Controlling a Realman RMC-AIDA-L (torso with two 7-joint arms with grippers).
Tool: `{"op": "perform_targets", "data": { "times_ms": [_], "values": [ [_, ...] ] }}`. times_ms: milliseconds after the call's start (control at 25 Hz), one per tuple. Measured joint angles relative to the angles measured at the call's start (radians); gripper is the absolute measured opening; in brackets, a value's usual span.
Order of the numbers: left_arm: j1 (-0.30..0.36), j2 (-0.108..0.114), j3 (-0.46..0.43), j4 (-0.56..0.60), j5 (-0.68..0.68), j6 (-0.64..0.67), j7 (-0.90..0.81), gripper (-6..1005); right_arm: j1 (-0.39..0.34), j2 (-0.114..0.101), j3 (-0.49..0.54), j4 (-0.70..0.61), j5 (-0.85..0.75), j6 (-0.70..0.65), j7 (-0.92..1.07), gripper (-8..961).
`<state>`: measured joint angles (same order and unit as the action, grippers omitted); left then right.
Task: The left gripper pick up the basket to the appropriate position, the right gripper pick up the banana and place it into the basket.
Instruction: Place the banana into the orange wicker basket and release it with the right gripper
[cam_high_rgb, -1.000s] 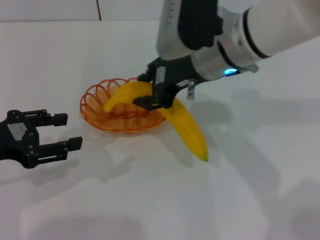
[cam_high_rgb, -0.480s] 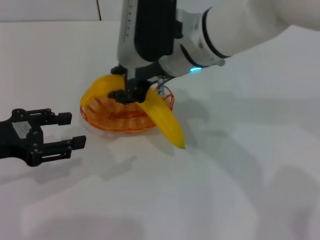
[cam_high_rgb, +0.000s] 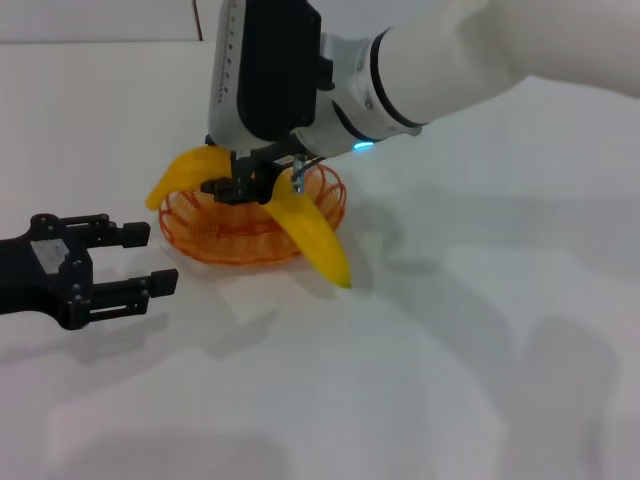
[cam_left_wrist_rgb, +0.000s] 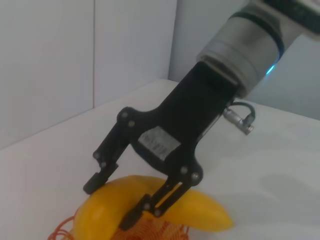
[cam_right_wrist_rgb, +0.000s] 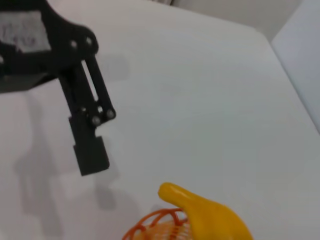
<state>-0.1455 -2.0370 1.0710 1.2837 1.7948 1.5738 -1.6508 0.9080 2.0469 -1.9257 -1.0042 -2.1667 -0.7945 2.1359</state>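
Counted on the white table (cam_high_rgb: 480, 380): one banana (cam_high_rgb: 312, 232), one basket (cam_high_rgb: 205, 232), two grippers.

Right gripper (cam_high_rgb: 240, 187) over the basket, jaws pinching the banana about mid-length; the left wrist view shows both black fingers (cam_left_wrist_rgb: 102, 172) clamped across the yellow body (cam_left_wrist_rgb: 200, 210).

Banana held above and across the basket, not lying flat in it. Long axis diagonal in the head view: one end (cam_high_rgb: 165, 185) sticking out past the basket rim on the robot's left and raised, other end (cam_high_rgb: 340, 280) sloping down past the rim on the near right side, tip in the air above the table surface. Longer than the basket is wide, overhanging both sides. In the right wrist view, banana end (cam_right_wrist_rgb: 200, 210) seen just above the orange wire rim (cam_right_wrist_rgb: 150, 222).

Basket resting on the table, centre-left of the head view.

Left gripper (cam_high_rgb: 140, 262) near the basket on its left, apart from it, jaws spread, nothing between them, pointing toward the basket.
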Motion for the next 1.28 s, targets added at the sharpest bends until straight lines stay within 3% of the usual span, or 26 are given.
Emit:
{"op": "perform_targets", "data": {
  "times_ms": [1120,1280],
  "values": [
    [-0.014,0.0,0.001,-0.02,0.002,0.0,0.0,677,0.009,0.001,-0.024,0.005,0.002,0.047,0.019,540],
    [-0.022,0.002,0.001,-0.038,0.004,0.0,0.0,677,0.007,0.001,-0.023,-0.006,0.002,0.048,0.019,716]
  ]
}}
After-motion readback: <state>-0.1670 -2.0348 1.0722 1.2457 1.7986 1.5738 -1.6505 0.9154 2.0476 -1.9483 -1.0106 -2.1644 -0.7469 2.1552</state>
